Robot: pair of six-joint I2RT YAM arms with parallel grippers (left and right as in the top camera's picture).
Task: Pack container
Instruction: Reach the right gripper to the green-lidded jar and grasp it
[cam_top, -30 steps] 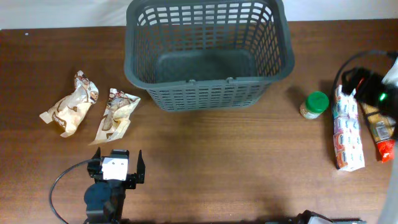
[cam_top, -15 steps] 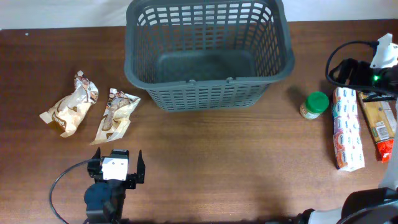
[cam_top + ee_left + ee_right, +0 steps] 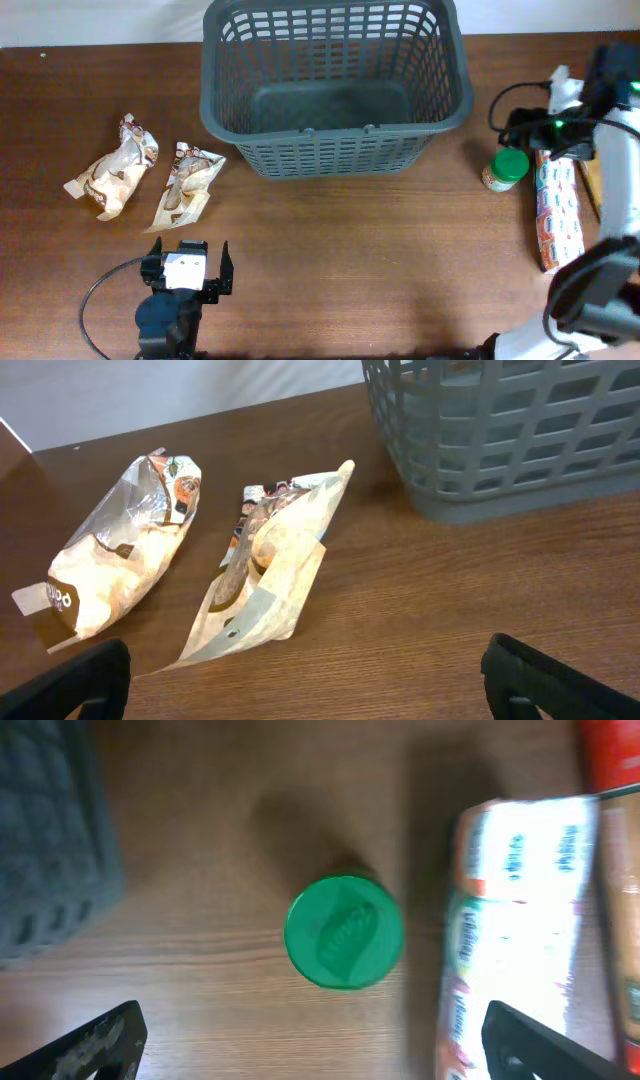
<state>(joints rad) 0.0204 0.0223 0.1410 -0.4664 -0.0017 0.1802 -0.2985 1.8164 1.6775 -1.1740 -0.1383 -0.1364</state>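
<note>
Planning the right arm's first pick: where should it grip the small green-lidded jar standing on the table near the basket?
Come straight down on the small green-lidded jar and pinch the round lid across its sides: it stands upright, top facing the right wrist camera. Avoid the side where the long white printed packet lies close.

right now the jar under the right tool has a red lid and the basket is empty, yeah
Not quite: the lid is green, not red, as the right wrist view shows plainly. The rest holds: the jar stands under the right tool, and the basket is empty in the overhead view.
</note>
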